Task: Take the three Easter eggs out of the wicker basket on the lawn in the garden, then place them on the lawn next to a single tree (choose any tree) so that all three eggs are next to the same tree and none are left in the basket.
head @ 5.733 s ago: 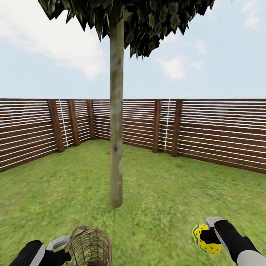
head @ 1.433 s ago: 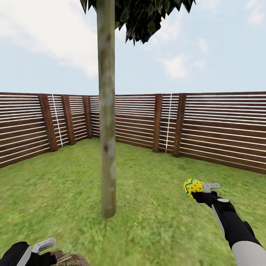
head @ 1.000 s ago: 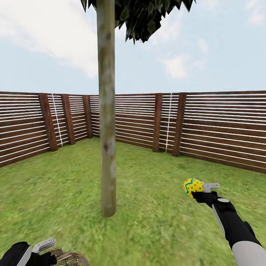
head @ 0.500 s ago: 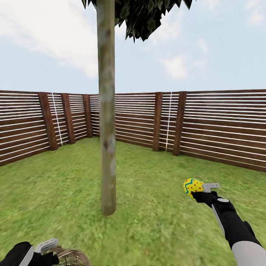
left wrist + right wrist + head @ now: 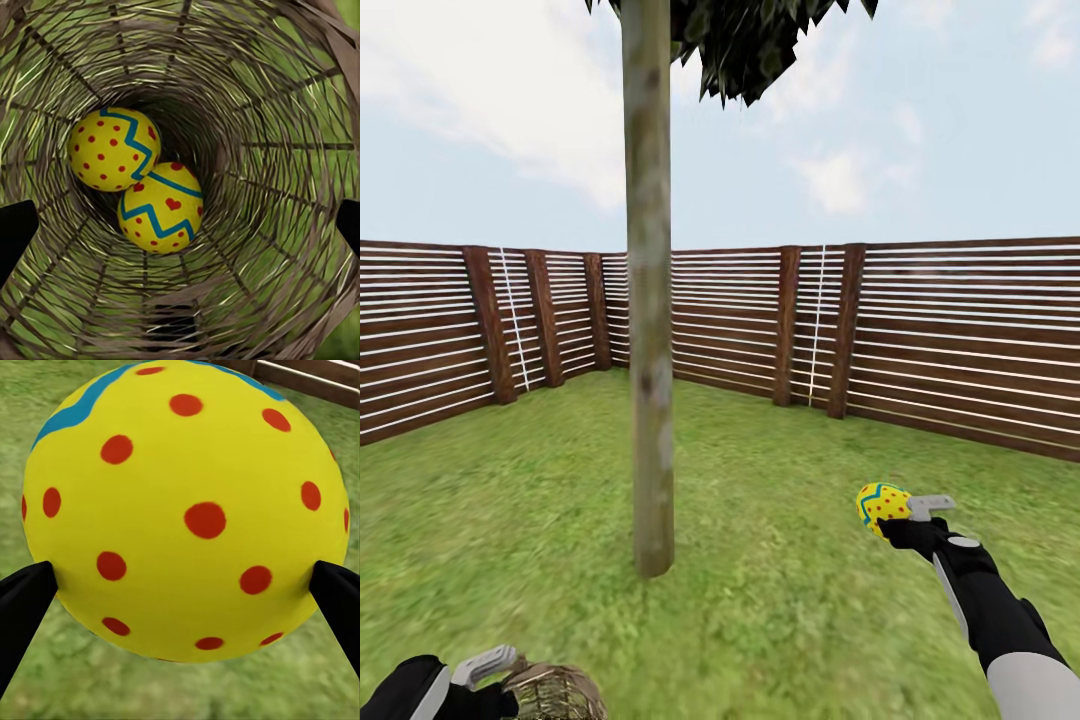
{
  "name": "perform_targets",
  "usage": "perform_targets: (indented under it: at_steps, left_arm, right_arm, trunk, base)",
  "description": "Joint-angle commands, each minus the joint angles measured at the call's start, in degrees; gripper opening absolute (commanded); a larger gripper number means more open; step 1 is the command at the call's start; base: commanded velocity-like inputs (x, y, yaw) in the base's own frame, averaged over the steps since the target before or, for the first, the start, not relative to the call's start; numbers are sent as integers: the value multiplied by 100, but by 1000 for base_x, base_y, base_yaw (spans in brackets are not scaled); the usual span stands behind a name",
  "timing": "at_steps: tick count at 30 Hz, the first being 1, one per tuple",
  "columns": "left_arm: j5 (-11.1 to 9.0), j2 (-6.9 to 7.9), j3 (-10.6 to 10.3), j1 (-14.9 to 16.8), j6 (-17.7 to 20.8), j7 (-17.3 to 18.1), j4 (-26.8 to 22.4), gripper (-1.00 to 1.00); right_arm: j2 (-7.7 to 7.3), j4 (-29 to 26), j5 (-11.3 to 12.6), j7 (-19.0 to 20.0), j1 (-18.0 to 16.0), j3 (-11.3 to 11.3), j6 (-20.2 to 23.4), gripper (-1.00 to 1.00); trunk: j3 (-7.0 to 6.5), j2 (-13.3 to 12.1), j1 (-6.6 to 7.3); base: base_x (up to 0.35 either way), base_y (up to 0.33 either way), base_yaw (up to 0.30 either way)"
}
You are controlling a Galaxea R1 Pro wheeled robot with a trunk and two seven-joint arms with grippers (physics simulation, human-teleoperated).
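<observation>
In the head view my right gripper [image 5: 898,516] is shut on one yellow Easter egg [image 5: 880,504], held above the lawn [image 5: 780,600] to the right of the tree [image 5: 650,400]. That egg [image 5: 187,510] shows close up in the right wrist view between two black fingertips [image 5: 22,604]. At the bottom left, my left gripper [image 5: 508,684] grips the wicker basket [image 5: 555,695] at its rim. The left wrist view looks into the basket [image 5: 285,112], where two eggs [image 5: 112,148] [image 5: 161,210] lie touching at the bottom.
A dark brown slatted fence [image 5: 920,340] closes the garden behind the tree, with a corner at the back left [image 5: 600,310]. Open grass lies around the trunk's base [image 5: 653,565] and between my two arms.
The whole view has crept a little, with the fence and trunk base slightly higher. The basket has come up further into the bottom left. The right gripper still holds its egg at the same spot.
</observation>
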State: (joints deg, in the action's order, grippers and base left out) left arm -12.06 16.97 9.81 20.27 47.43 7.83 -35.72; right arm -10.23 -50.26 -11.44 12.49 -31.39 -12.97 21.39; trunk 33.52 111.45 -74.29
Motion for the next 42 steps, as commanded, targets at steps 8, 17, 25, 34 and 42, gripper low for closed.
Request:
perform_targets:
  at_steps: [8, 17, 25, 34, 42]
  left_arm:
    - [7, 15, 47, 3, 30, 35, -5, 100]
    - [6, 17, 47, 3, 31, 35, -5, 100]
    - [11, 8, 39, 3, 30, 35, -5, 100]
    - [11, 8, 39, 3, 29, 35, -5, 100]
    - [3, 18, 46, 3, 34, 35, -5, 100]
  right_arm:
    - [3, -10, -60, 52, -4, -21, 23, -100]
    - [11, -10, -60, 52, -4, -13, 17, -100]
    - [12, -10, -60, 54, 0, -13, 15, -100]
    - [12, -5, -60, 54, -4, -5, 15, -100]
    - [12, -10, -60, 54, -5, -4, 15, -100]
  trunk:
    - [151, 326, -176]
    - [312, 687, -373]
    - [456, 1007, -549]
    - [618, 1368, -747]
    - [761, 1689, -923]
  base:
    - [0, 0, 0]
    - [0, 0, 0]
    - [0, 0, 0]
    - [0, 0, 0]
    - [0, 0, 0]
